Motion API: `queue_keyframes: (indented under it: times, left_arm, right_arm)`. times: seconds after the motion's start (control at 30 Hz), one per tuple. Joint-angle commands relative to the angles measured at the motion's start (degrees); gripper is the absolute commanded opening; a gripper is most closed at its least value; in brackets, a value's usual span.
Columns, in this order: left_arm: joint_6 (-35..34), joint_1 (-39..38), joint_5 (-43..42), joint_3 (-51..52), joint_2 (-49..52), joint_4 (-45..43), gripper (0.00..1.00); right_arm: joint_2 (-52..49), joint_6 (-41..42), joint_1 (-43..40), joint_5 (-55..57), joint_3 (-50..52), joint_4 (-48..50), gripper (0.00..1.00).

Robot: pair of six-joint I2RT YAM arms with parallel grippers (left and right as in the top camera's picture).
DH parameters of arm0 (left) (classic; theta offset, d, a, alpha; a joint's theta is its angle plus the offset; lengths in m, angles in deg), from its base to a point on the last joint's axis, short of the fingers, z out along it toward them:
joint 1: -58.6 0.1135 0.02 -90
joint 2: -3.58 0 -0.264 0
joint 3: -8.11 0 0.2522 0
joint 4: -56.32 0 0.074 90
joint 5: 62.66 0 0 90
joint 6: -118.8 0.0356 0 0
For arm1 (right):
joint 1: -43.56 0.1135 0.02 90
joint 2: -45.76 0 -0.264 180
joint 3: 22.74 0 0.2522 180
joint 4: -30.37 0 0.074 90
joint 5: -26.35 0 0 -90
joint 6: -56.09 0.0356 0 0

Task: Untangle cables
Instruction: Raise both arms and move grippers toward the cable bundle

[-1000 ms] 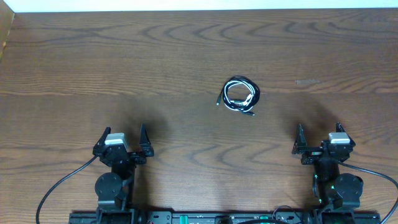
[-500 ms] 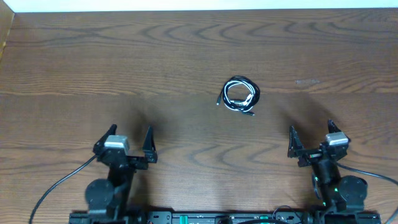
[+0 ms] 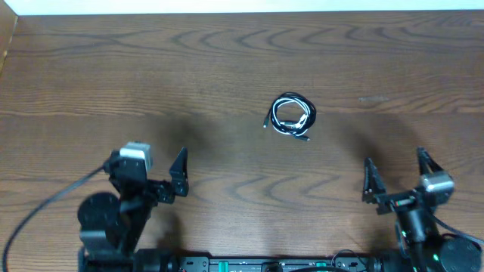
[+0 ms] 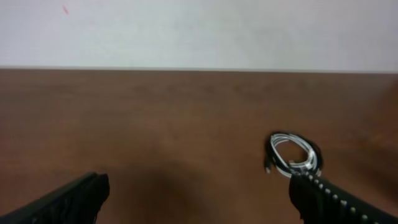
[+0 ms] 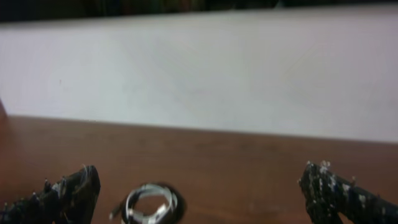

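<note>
**Overhead: both claws spread, cables untouched in one coil**

Left claw (image 3: 146, 160) stands spread wide with nothing between its fingers. Right claw (image 3: 396, 170) is spread as wide and is also empty. Both are raised high by the counter's (image 3: 227, 60) 6 o'clock edge, arms folded back over their bases and fingers pointing toward 12 o'clock. The wrist views look almost level across the wood, so the wrists are roughly horizontal, not tipped down for a pick.

Outward from the left claw, the cables (image 3: 292, 116) lie between 2 and 3 o'clock, well apart from it. From the right claw they lie at about 10 o'clock, also well apart. They form one small round coil of black and white cord wound together. One plug end (image 3: 265, 125) pokes out at the coil's 8 o'clock and another (image 3: 305, 138) at its 5 o'clock.

The step in hand looks like the reach. To do it well, each claw should probably tip downward and come in from its own side, left on the 8 o'clock end and right on the 5 o'clock one. Each should pinch a single cord, not the whole coil. Which colour each end belongs to cannot be told at this size, so it is worth checking closer in. Pulling apart slowly would keep the loops from cinching tight.
</note>
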State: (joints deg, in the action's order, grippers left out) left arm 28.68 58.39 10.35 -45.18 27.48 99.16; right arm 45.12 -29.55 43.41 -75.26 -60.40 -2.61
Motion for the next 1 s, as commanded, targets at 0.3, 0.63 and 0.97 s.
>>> queue_keyframes:
  times: [0.3,0.63,0.97]
  left_arm:
    - [5.2,0.13,-12.72,-12.24,20.9,10.12,0.98]
    - [5.66,0.13,-10.62,-12.24,24.7,8.61,0.98]
    - [2.1,0.15,-9.16,-12.81,24.74,4.39,0.98]
  right_arm:
    - [-6.64,0.7,0.2,1.81,-20.04,-10.29,0.99]
    - [-36.2,-6.36,0.2,0.44,-46.21,-32.24,0.99]
    - [-60.04,-6.8,0.2,-0.98,-62.82,-44.02,0.99]
